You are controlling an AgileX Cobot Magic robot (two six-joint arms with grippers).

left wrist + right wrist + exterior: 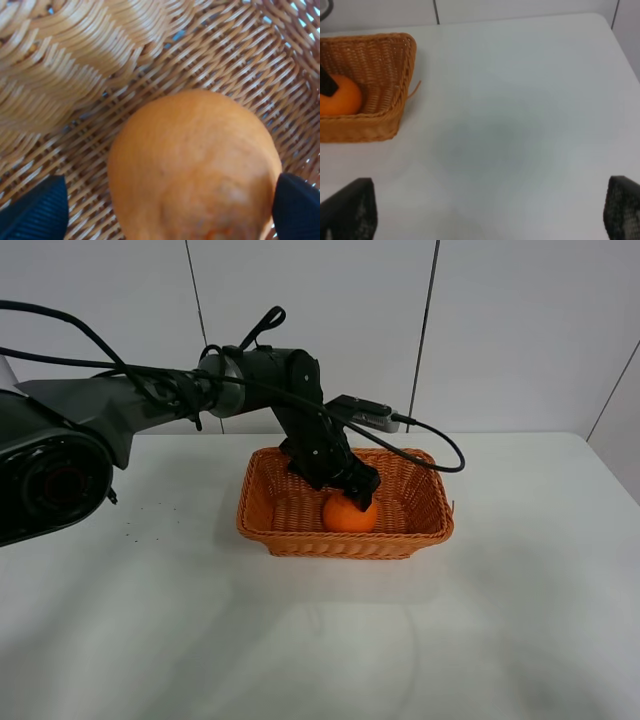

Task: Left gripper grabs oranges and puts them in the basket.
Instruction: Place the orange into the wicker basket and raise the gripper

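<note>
While reading the high view, find the left gripper (358, 495) down inside the basket (340, 543), arm reaching in from 10 o'clock, claw just over the orange (349, 515). Count 1 fruit only, resting on the woven floor toward 6 o'clock of the basket, near the front wall.

In the left wrist view, see 2 black fingertips (35, 212) flanking the orange (195, 165). Note bare wicker between 1 pad and the peel. Note the other pad right at the peel's edge; cannot resolve contact there. Read this as a released, spread claw with no squeeze on the fruit. Judge the placement done or nearly so.

Handling notes:
- Expect a firm, fairly heavy, round body with a finely pebbled peel.
- Expect rolling on a flat surface, less on the woven ribs.
- Take hold across the widest girth, pads opposite each other.
- Avoid hard pinching, to spare the rind.

Find the right gripper (485, 210) over bare table (520, 100), well apart from the basket, fingers spread wide, holding nothing.
</note>
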